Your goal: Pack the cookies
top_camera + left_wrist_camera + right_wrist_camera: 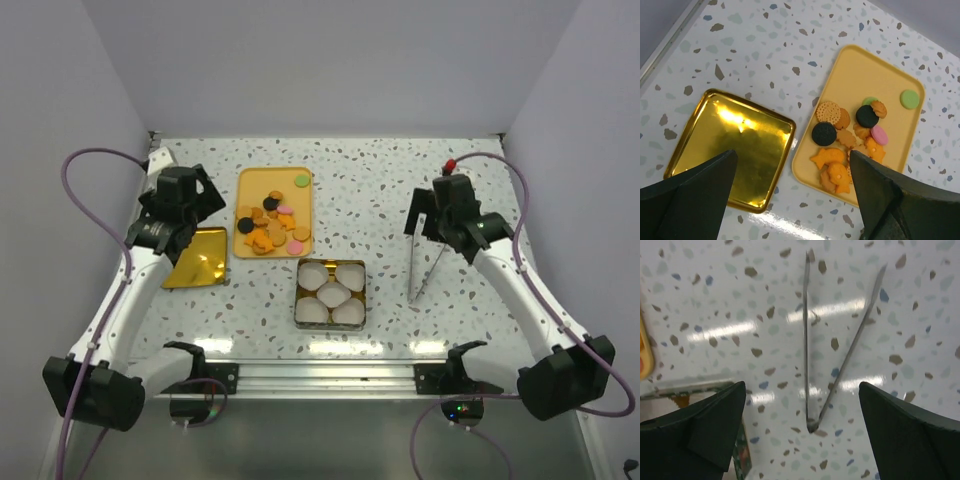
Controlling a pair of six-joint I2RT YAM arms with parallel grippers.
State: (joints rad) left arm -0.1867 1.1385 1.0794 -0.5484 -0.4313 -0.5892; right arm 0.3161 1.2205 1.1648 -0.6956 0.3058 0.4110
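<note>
Cookies [270, 225] still unpacked, we judge — left gripper [792, 155] and right gripper [802, 387] gape empty; the centre-frame tongs [806, 340] need grasping next.

open table [385, 200] between yellow tray [262, 180] and tongs [806, 340]; gold lid [197, 260] close on the tray's left; tin [298, 300] just nearside

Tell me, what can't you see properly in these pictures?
- Left wrist view: fingers of the left claw cover some cookies and a corner of the gold lid.
- Top view: the cookies are too small to count; the left arm hides part of the gold lid.
</note>
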